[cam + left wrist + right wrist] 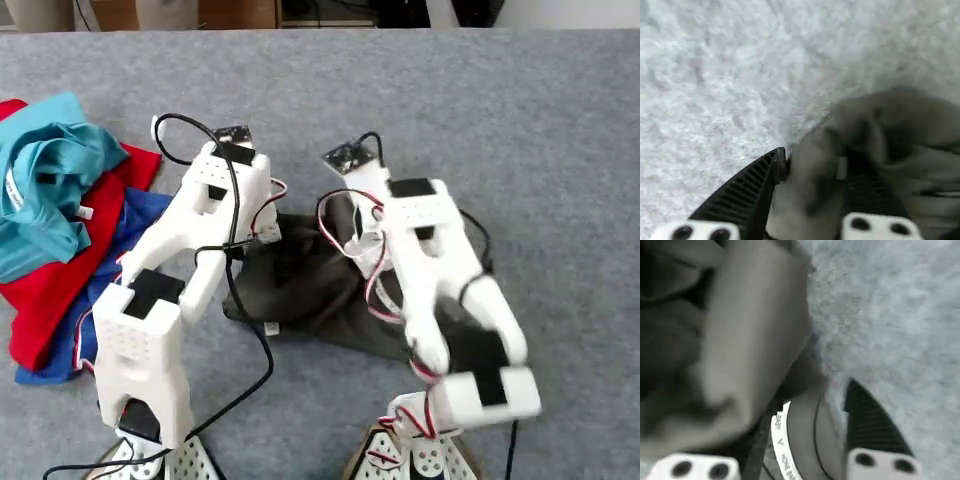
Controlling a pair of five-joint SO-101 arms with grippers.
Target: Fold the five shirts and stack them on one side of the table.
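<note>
I have the dark shirt (310,285) crumpled at mid-table between the two arms. My left gripper (812,195) sits at the shirt's edge, closing on a bunched fold of it. My right gripper (810,440) is down on the same shirt with its neck label (780,440) right at the tool; whether it grips I cannot tell. Well to the left lie a teal shirt (45,170), a red shirt (50,290) and a blue shirt (140,215), heaped on the grey table (520,120).
</note>
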